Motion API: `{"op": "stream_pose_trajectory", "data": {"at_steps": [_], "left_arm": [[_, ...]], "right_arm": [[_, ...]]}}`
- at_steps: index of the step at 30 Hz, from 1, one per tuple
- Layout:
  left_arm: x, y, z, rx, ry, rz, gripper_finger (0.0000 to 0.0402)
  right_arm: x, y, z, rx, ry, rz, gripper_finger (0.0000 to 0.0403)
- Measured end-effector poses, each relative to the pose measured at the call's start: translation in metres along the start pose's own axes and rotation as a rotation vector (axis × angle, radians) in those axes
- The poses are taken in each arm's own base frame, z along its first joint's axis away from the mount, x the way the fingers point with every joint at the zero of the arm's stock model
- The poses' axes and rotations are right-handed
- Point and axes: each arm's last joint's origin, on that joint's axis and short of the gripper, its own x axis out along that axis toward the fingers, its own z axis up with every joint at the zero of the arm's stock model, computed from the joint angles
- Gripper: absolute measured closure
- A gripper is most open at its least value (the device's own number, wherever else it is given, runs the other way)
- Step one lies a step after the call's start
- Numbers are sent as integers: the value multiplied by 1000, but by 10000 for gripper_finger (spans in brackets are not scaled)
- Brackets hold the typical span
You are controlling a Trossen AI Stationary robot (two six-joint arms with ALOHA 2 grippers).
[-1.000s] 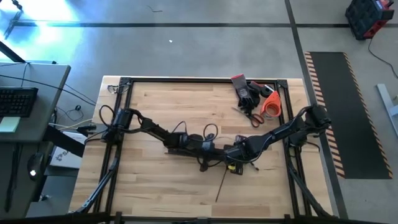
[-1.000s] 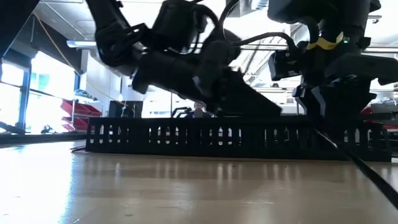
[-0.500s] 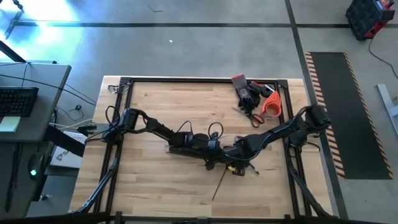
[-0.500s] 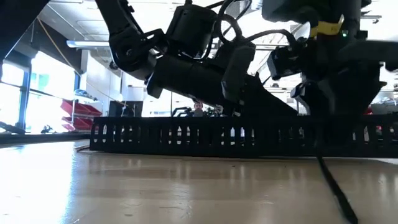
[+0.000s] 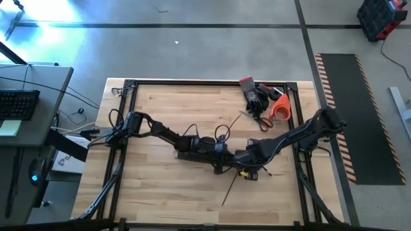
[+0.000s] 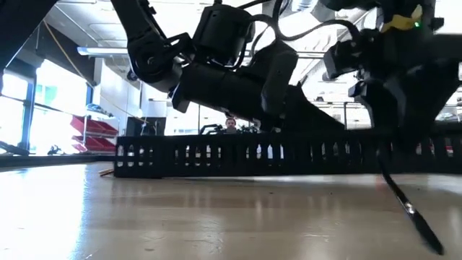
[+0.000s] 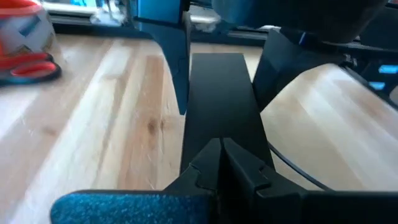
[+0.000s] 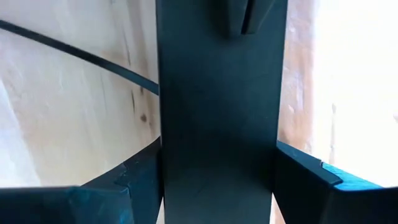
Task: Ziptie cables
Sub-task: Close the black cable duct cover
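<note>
A long black perforated bar point(image 6: 216, 155) lies across the middle of the wooden table point(image 5: 160, 186). My left gripper point(image 7: 221, 148) is shut, with its tips on the bar's flat top. Just to the right, my right gripper point(image 8: 217, 171) points down and has the bar point(image 8: 217, 93) between its fingers. Thin dark cables point(image 6: 408, 209) slant down from under the bar to the table near its front edge point(image 5: 230, 191). In the right wrist view they pass behind the bar point(image 8: 74, 56). Another thin strand point(image 5: 236, 120) shows on the far side. My left gripper presses its shut fingertips point(image 7: 211, 155) on the bar's flat top face point(image 7: 217, 118), slanting down from the table's left and lying along the bar. My right gripper has the bar's two long sides point(image 8: 163, 168) between its part-open fingers point(image 8: 140, 180), from above, across the bar.
Black gloves, scissors and an orange roll point(image 5: 277, 108) lie at the back right corner. A black metal frame point(image 5: 212, 82) borders the table. A person point(image 6: 229, 124) shows in the room beyond the bar. Bare wood lies at the near left.
My left gripper has come down toward the table's right and set its shut tips on the bar. My right gripper has risen a little. The bar has slid slightly toward the table's right, and the cables' near end has swung about on the table.
</note>
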Motion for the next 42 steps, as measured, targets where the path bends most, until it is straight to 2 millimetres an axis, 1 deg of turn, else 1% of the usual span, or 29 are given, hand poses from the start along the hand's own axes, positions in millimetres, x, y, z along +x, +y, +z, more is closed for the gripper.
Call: {"op": "stream_pose_trajectory", "data": {"at_steps": [4,7,9,11,14,17,19,22,25,27,29,31,33,34,35,37,40,42], "left_arm": [[0,-1,-3,6,20,-5,402],[0,0,-3,6,21,-2,402],[0,0,-4,9,26,1,402],[0,0,-4,11,26,9,402],[0,1,-4,10,26,27,402],[0,1,-4,12,29,38,402],[0,1,-4,14,31,51,402],[-1,2,-5,14,33,62,402],[-1,2,-4,18,32,64,402],[-1,2,-4,19,32,65,402],[-1,2,-4,20,32,65,402],[-1,2,-4,22,32,66,402],[-1,1,-4,23,27,64,402],[-1,0,-4,24,24,65,402],[-1,0,-4,26,18,65,402],[-4,-1,3,34,8,62,402],[-13,-3,18,58,6,58,402],[-24,-5,32,92,23,59,402]], "right_arm": [[14,1,-3,-27,-58,27,161],[20,1,-7,-43,-48,39,133],[19,-2,-6,-35,-33,43,112],[11,-3,1,-36,-55,33,98],[-8,-1,3,-86,-102,-70,93],[-29,-2,-2,-81,-145,-180,99],[-36,-5,-7,-20,-190,-220,107],[-32,-2,-16,115,-303,-221,128],[-18,6,-24,228,-432,-193,170],[-5,12,-30,300,-520,-162,211],[10,16,-35,362,-596,-109,261],[26,15,-46,429,-627,-82,315],[37,11,-56,513,-668,-78,369],[43,9,-62,546,-686,-78,385],[47,8,-67,577,-704,-77,392],[53,6,-72,628,-731,-60,391],[55,3,-73,642,-747,-53,397],[56,4,-73,627,-758,-61,401]]}}
